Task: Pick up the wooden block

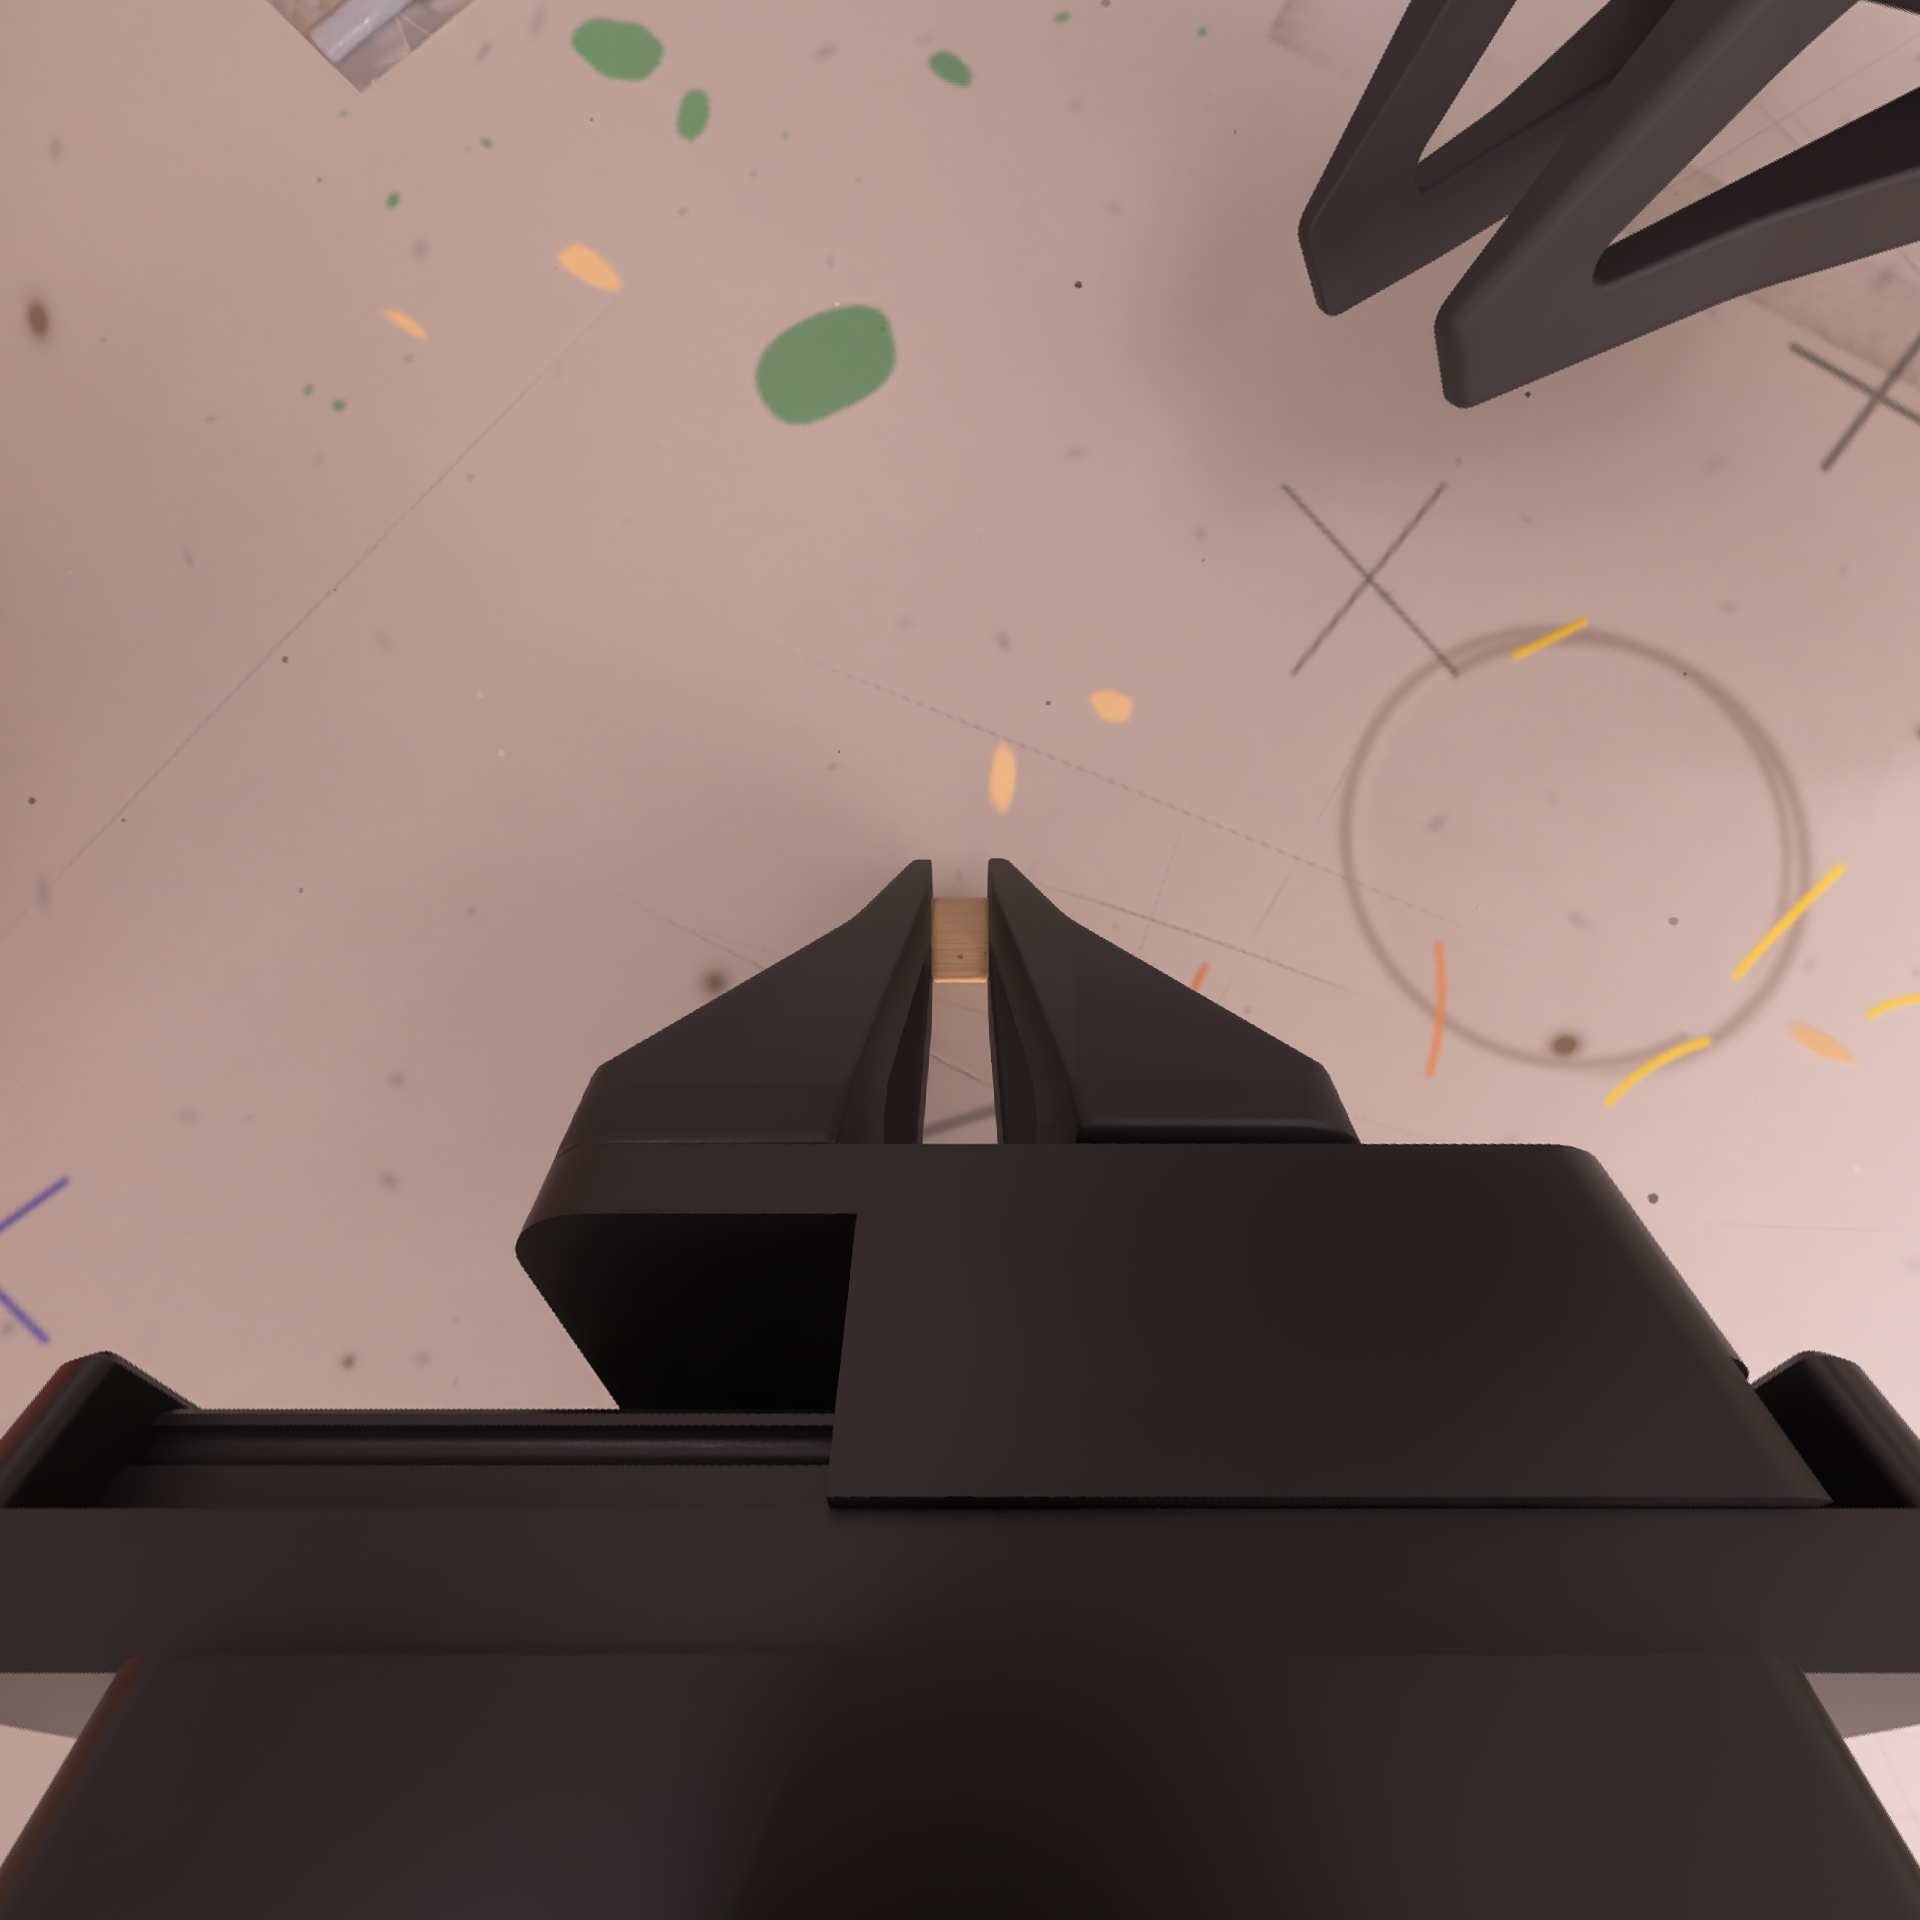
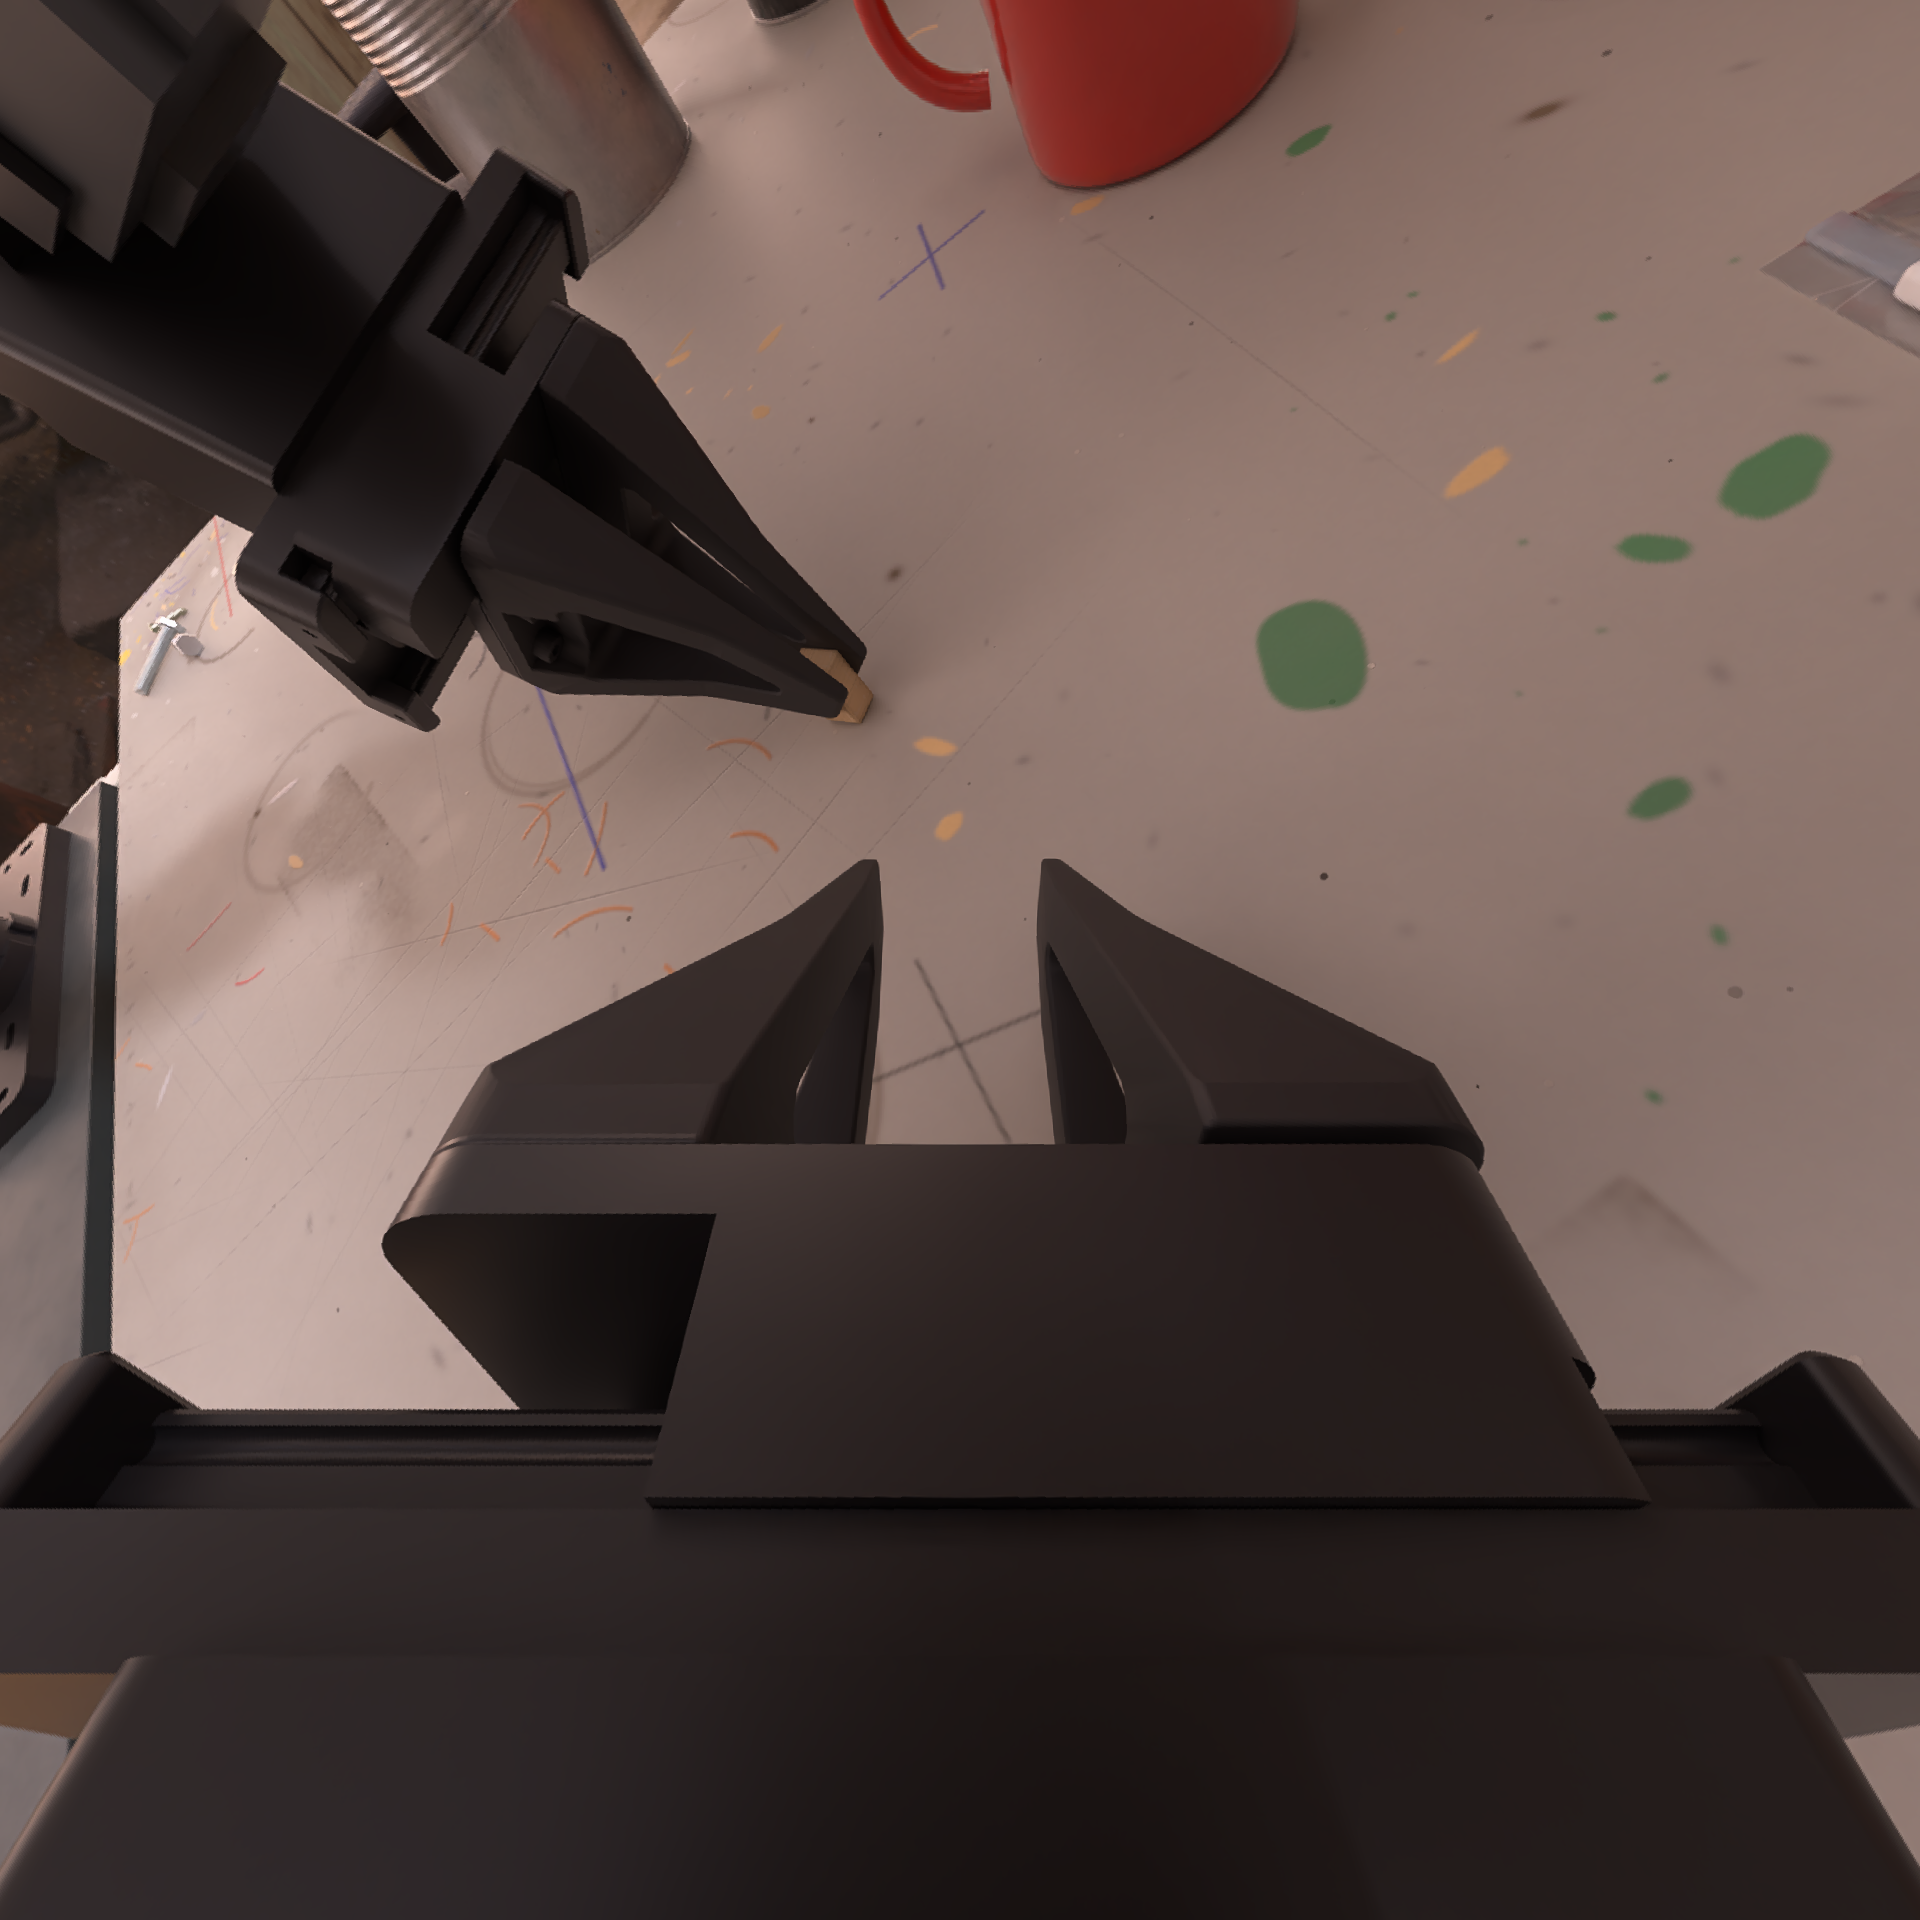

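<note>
The wooden block (image 1: 958,940) is small and pale tan. In the left wrist view it sits between the tips of my left gripper (image 1: 959,883), whose jaws are closed tight on its sides. The right wrist view shows the same left gripper (image 2: 844,681) at the upper left, tips down near the table, with the block (image 2: 855,703) poking out at the tips; I cannot tell whether it touches the table. My right gripper (image 2: 959,883) is open and empty, hovering over the table to the right of the block. Its black fingers (image 1: 1538,197) show at the top right of the left wrist view.
A red mug (image 2: 1132,73) stands at the far side, a grey metal cylinder (image 2: 561,114) to its left. A small bolt (image 2: 161,649) lies near the table's left edge. The paint-spattered table (image 2: 1351,935) carries pencil crosses and a drawn circle (image 1: 1569,847).
</note>
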Controlling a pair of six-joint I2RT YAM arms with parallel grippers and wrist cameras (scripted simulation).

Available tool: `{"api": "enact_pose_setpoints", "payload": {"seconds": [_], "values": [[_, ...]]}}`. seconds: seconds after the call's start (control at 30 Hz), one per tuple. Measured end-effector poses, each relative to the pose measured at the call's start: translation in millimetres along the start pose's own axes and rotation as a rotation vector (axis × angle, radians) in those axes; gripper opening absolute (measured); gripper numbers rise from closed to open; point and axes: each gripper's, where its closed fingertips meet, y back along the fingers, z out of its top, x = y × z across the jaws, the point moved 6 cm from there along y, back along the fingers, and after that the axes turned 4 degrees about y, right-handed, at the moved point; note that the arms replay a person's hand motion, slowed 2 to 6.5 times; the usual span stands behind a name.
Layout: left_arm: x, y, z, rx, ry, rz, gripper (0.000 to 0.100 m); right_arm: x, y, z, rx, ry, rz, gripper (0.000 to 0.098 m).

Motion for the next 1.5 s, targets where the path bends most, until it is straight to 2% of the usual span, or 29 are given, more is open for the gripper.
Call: {"api": "enact_pose_setpoints", "payload": {"seconds": [0.47, 1.17, 1.5], "values": [[-1, 4, 8, -0.034, -0.019, 0.008, 0.009, 1, 1, 1, -0.005, -0.008, 0.015, 0.0254], [17, 15, -1, -0.009, -0.027, 0.081, 0.009, 0, -1, 0, 0.011, 0.000, 0.002, 0.0252], [21, 16, -7, -0.005, -0.011, 0.089, 0.009, 2, -2, 1, 0.018, 0.019, -0.018, 0.0251]]}}
